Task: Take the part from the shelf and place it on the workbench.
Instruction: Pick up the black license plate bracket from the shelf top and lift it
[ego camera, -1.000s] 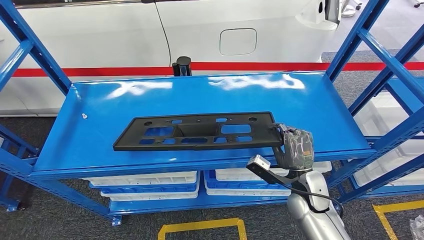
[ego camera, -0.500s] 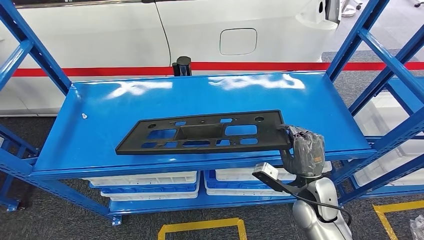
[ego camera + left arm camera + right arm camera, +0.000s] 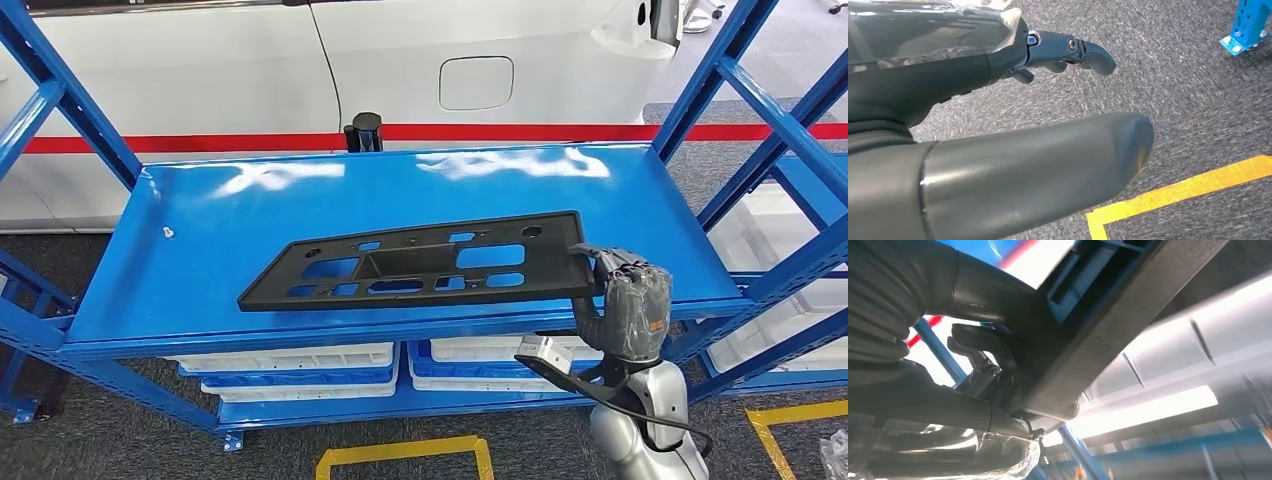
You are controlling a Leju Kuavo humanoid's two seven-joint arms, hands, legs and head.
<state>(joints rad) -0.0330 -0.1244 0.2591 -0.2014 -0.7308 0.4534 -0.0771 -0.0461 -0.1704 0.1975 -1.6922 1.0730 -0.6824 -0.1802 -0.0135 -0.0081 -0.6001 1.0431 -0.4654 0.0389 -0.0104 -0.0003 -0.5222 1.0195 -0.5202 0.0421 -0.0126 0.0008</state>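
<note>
head view had the right hand (image 3: 628, 305) gripping the part's (image 3: 420, 262) near end, its long axis running leftward across the shelf (image 3: 200, 215).

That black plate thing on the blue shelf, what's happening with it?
A humanoid robot's right hand grips one end of the long black part, which is over the blue shelf near its front edge. The job is to carry it to a workbench. The left hand hangs over grey carpet, holding nothing.
</note>
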